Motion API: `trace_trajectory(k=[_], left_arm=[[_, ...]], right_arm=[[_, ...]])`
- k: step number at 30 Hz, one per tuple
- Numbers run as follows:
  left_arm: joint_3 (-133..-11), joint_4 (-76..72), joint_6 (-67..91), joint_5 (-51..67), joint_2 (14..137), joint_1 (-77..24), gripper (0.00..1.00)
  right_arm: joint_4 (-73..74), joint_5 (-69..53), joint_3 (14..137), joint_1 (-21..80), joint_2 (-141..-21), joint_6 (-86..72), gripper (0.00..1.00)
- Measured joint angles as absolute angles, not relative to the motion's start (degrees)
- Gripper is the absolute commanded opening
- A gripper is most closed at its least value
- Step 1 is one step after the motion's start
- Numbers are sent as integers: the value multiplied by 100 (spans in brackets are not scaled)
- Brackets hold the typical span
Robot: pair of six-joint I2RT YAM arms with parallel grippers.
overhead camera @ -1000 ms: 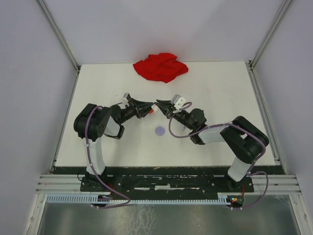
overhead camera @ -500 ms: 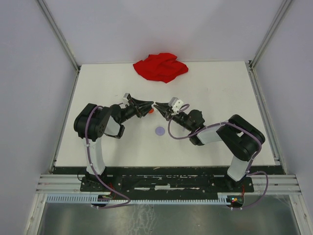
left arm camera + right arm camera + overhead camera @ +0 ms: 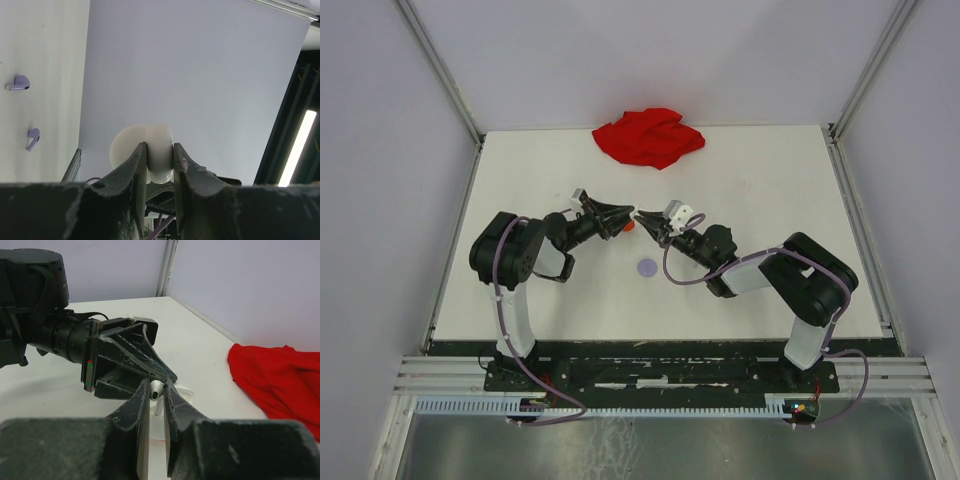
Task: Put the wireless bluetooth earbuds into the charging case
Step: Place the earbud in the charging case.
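Observation:
My left gripper [image 3: 618, 220] is shut on a white round charging case [image 3: 150, 150] and holds it above the table; the jaws pinch it from both sides in the left wrist view [image 3: 159, 150]. My right gripper [image 3: 641, 218] is shut on a white stemmed earbud [image 3: 156, 389], stem down, right at the left gripper's tips. The white case [image 3: 181, 392] shows just below and behind the earbud. Two lavender earbuds [image 3: 19, 82] [image 3: 33, 138] lie on the table. A small red piece [image 3: 630, 226] shows between the two grippers.
A crumpled red cloth [image 3: 648, 136] lies at the table's far edge, also in the right wrist view [image 3: 280, 375]. A lavender round disc [image 3: 647, 267] lies on the table in front of the grippers. White walls stand on both sides.
My right gripper has moved down a little with the white earbud, staying at the left gripper's tips. The left gripper has barely moved.

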State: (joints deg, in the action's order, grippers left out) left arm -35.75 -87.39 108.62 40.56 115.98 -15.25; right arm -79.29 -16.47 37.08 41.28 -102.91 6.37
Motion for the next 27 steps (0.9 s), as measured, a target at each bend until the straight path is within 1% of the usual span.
trace_trajectory(k=[27], left_arm=[[-3540,-8739,10866,4058,11419,-1525,3]], right_arm=[[-8055,-1431,3573,4128,-10294,895,0]])
